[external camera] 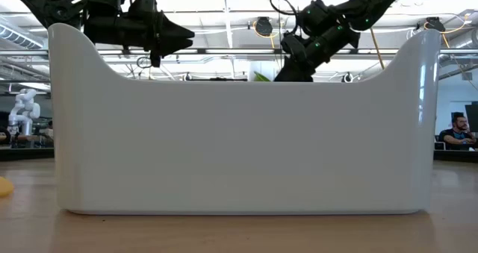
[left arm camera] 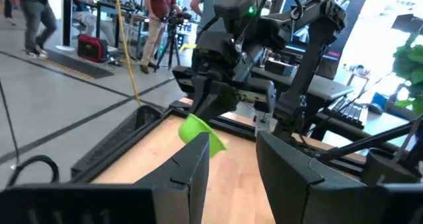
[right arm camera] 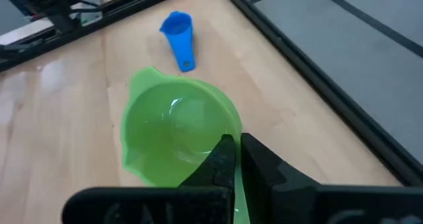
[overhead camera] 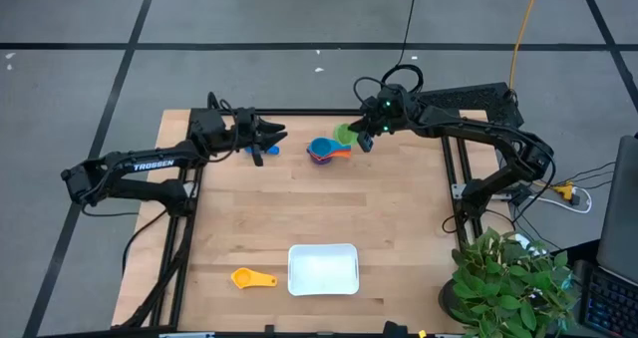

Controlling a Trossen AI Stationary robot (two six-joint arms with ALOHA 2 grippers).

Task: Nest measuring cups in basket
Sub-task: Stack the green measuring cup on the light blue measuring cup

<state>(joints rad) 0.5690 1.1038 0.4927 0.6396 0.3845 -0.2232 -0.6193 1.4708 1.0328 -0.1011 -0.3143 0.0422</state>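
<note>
Right gripper (right arm camera: 236,159) jaws pinch the green cup's (right arm camera: 177,131) handle; left gripper (overhead camera: 267,139) jaws open, empty.

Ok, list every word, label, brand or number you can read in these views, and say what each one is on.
"TROSSEN": white letters along the left arm in the high view.
No lettering shows on the green measuring cup held in the right gripper, on the dark blue measuring cup or on the basket.
Nothing else legible; screens and gear in the room behind are too blurred to read.
</note>
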